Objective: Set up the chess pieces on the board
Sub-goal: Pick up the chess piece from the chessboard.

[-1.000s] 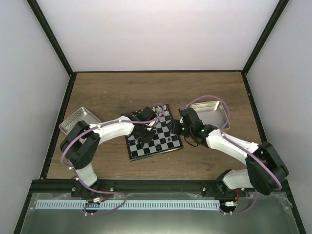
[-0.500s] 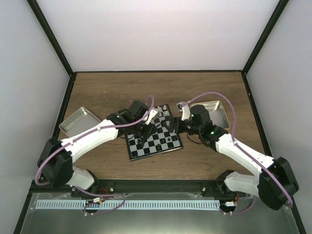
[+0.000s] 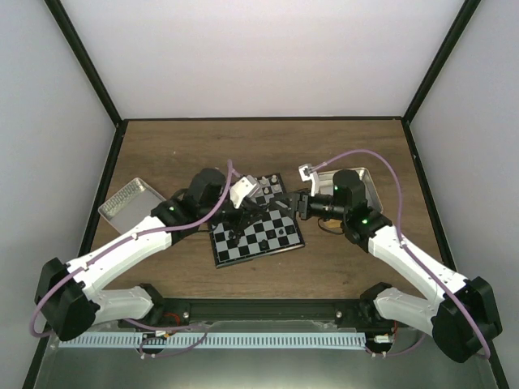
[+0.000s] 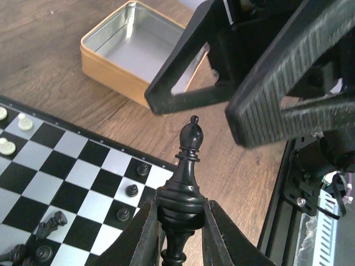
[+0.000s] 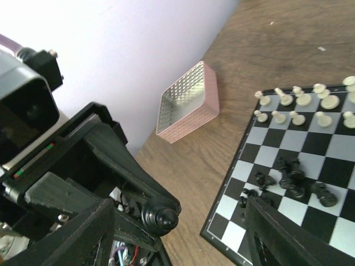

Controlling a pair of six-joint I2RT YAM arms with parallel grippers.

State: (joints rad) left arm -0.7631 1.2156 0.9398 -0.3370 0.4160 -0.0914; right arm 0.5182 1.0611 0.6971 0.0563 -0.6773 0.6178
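Your left end effector (image 4: 180,221) clamps a bishop (image 4: 191,138) above the board (image 3: 259,253); your right end effector (image 5: 178,208), spread wide, crowds it. Scattered black pieces (image 5: 291,180) litter the board; left tin (image 3: 130,200) and right tin (image 3: 357,182) flank it.

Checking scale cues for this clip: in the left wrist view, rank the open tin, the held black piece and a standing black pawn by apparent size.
1. open tin
2. held black piece, enlarged by nearness to the camera; its true size is unsure
3. black pawn, clearly smallest
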